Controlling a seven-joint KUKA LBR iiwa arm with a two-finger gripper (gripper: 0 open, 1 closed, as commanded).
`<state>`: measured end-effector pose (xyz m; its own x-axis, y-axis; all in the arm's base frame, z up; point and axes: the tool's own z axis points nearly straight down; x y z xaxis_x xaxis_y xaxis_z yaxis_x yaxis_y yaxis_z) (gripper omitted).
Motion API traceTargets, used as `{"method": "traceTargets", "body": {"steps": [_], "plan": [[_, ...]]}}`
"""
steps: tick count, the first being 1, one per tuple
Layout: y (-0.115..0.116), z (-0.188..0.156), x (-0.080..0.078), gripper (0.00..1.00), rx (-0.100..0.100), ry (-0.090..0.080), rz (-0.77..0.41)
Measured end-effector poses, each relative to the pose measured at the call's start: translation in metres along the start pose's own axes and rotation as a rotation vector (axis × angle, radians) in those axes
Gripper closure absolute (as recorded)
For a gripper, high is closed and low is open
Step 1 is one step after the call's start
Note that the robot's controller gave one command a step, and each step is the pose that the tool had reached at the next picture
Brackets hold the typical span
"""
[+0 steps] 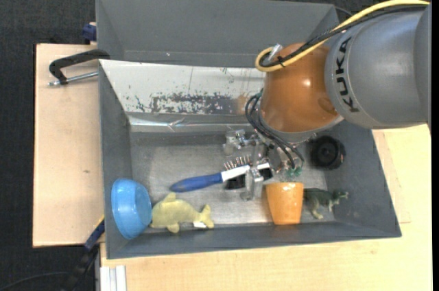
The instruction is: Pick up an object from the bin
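Observation:
My gripper [255, 165] hangs low over the middle of the bin floor, just under the orange wrist cover. Right below it lies the white and black head of a blue-handled brush [199, 181], whose handle points left. An orange cup [285, 202] lies on its side close to the gripper's front right side. A black round knob [324, 152] lies to the gripper's right, near the bin's right wall.
A blue bowl [130, 207] lies tipped in the front left corner, with a pale yellow soft toy [180, 213] beside it. A small green toy animal [324, 202] sits to the right of the cup. The arm covers the back right of the bin.

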<state>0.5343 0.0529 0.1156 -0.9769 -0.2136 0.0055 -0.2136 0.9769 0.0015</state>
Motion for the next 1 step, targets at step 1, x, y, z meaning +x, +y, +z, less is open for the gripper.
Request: {"method": "traceTargets", "body": {"steps": [1], "plan": [[-0.0003,-0.0046,-0.0023,1.0,0.001,-0.009,0.001]]}}
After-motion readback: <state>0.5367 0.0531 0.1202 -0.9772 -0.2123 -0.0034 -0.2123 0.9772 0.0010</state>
